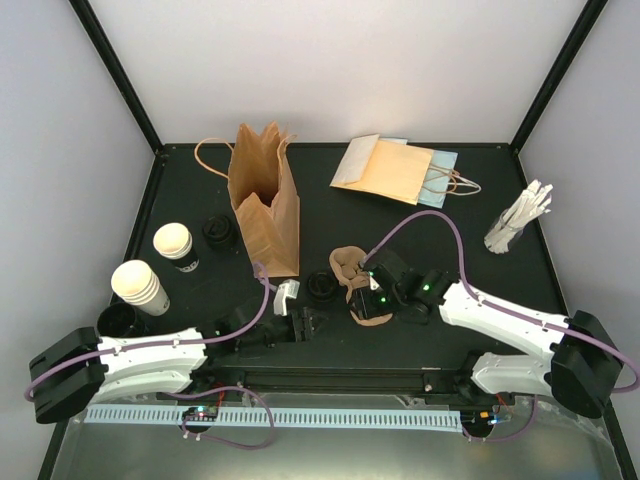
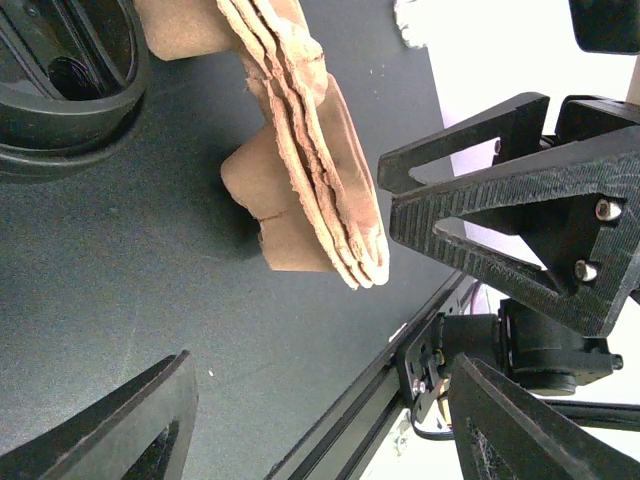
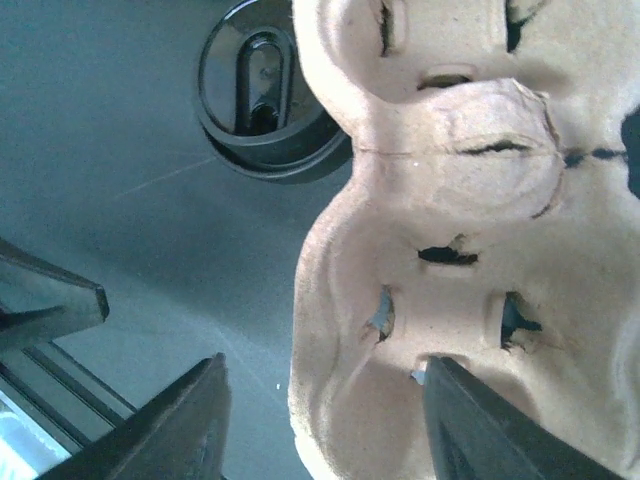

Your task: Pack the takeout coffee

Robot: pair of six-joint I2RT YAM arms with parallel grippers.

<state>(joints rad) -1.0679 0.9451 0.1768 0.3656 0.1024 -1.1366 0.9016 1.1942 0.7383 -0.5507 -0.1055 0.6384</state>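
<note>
Nothing packed yet. Both cups (image 1: 172, 242) standing loose at far left, well apart from carrier (image 1: 350, 264) at centre. Left gripper (image 1: 312, 325) open, empty. Right gripper (image 1: 378, 290) jaws apart astride carrier's edge, not clamped. Left to do: seat cups in carrier.

Nothing legible anywhere. Pale marks on the sleeve of the cup (image 1: 175, 245), far left of the left pincer (image 1: 316, 323), are too small to read.
</note>
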